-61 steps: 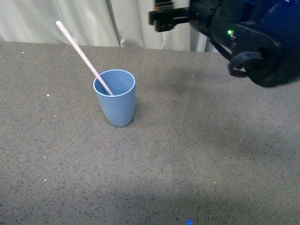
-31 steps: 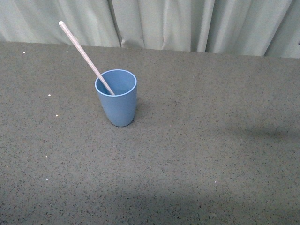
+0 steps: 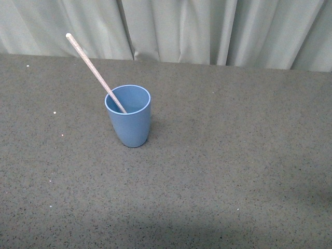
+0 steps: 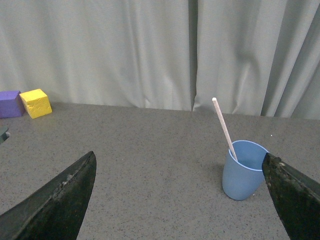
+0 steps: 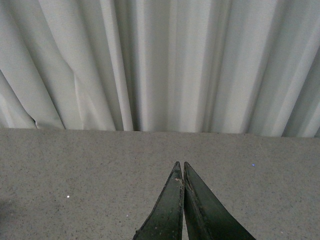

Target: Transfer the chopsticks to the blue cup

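1. Front view: the chopstick (image 3: 93,70) stood in the blue cup (image 3: 128,122), lower end inside, long axis leaning over the rim toward 10 o'clock. No arm showed, so the job looked pretty much done.
2. Left wrist view: the left gripper (image 4: 178,156) was spread wide and empty, with the cup ahead and well apart. A yellow block (image 4: 36,102) and a purple block (image 4: 9,103) sat side by side by the curtain.
3. Right wrist view: the right gripper (image 5: 181,167) was pressed together on nothing. No cup in sight, so the left arm was probably nearer.

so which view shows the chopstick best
The front view: the chopstick shows largest there, its exposed length clear, leaning left out of the cup. The left wrist view also shows it, but smaller. The right wrist view misses it.
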Robot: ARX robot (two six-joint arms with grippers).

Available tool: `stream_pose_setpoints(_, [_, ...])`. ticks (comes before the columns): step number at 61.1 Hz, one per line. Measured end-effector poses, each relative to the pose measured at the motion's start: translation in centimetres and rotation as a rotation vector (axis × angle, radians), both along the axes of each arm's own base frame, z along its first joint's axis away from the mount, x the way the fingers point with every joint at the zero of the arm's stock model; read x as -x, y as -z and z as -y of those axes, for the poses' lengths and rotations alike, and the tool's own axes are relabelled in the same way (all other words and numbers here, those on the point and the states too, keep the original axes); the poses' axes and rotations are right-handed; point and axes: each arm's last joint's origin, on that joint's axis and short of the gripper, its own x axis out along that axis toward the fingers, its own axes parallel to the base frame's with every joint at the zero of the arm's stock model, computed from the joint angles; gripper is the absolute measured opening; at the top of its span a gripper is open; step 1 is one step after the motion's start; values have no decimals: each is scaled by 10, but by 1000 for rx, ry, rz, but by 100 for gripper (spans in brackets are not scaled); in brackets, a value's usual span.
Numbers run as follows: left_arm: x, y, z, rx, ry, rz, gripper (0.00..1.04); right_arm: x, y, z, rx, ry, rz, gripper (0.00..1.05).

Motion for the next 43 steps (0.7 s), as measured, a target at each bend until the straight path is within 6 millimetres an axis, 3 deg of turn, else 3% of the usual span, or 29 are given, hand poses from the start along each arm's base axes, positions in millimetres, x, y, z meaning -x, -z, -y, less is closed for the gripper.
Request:
stream_pose_setpoints(10, [0,0,0,0,0,0,98,15,0,12,-1,5,1,1])
stream_pose_setpoints(43, [0,0,0,0,0,0,98,49,-4,12,-1,2,13,1])
